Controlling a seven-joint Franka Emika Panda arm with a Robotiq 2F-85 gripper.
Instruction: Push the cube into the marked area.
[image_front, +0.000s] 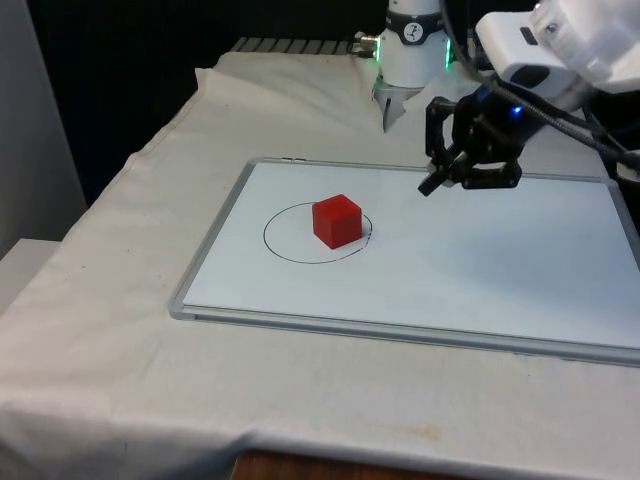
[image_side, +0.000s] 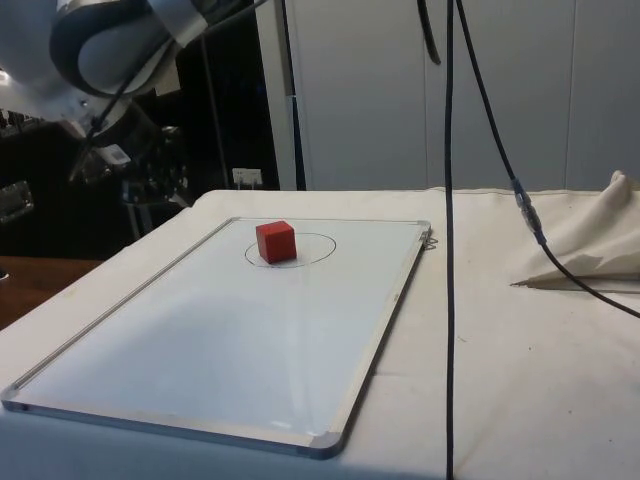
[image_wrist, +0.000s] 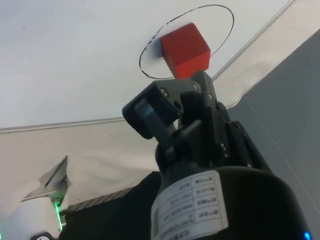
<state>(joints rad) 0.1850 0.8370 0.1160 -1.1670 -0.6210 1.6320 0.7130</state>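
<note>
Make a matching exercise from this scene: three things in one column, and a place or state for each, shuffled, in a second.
Things:
1. small red cube
2. black two-finger gripper
3. metal-framed whiteboard

Places or states:
A. lies flat on the white cloth
B. sits inside the drawn black circle
C. hangs above the board's near side, apart from the cube

Pairs: 1-B, 2-C, 3-A

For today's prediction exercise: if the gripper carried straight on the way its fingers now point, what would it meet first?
Probably the whiteboard. In the front view the gripper hangs above the board's near side, tips angled down towards the red cube inside the drawn circle. Depth is unclear, so it might touch bare board short of the cube.
</note>
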